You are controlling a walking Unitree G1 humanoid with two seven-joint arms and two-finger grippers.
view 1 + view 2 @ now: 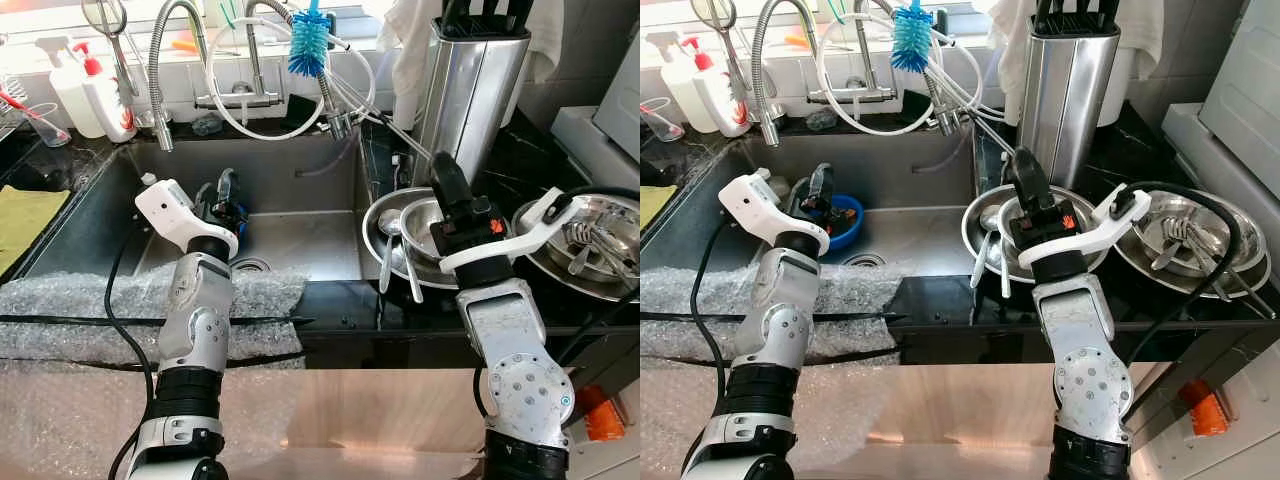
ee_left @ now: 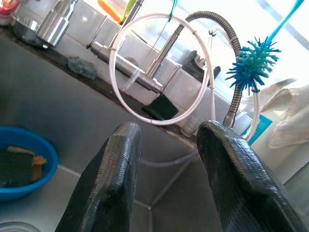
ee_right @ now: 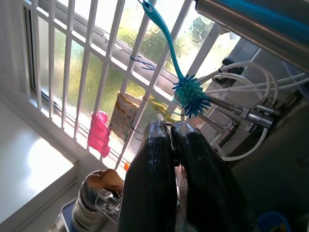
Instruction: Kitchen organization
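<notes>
My left gripper [image 1: 227,187] hangs open inside the steel sink [image 1: 300,240], just above a blue bowl [image 1: 847,214] that holds a green sponge [image 2: 14,166]. Nothing sits between its fingers [image 2: 116,159]. My right gripper [image 1: 444,168] is raised over a stack of steel bowls [image 1: 398,262] on the black counter, its two fingers [image 3: 149,164] pressed shut. Two spoons [image 1: 387,245] lie in those bowls. To the right, a second steel plate [image 1: 545,265] holds several pieces of cutlery [image 1: 590,240].
A tall steel knife block [image 1: 470,85] stands behind the bowls. A blue bottle brush [image 1: 308,45] hangs from the window bars, and hoses hang from the tap [image 1: 165,60]. Soap bottles [image 1: 95,90] stand at the back left. Bubble wrap [image 1: 80,310] covers the counter's front edge.
</notes>
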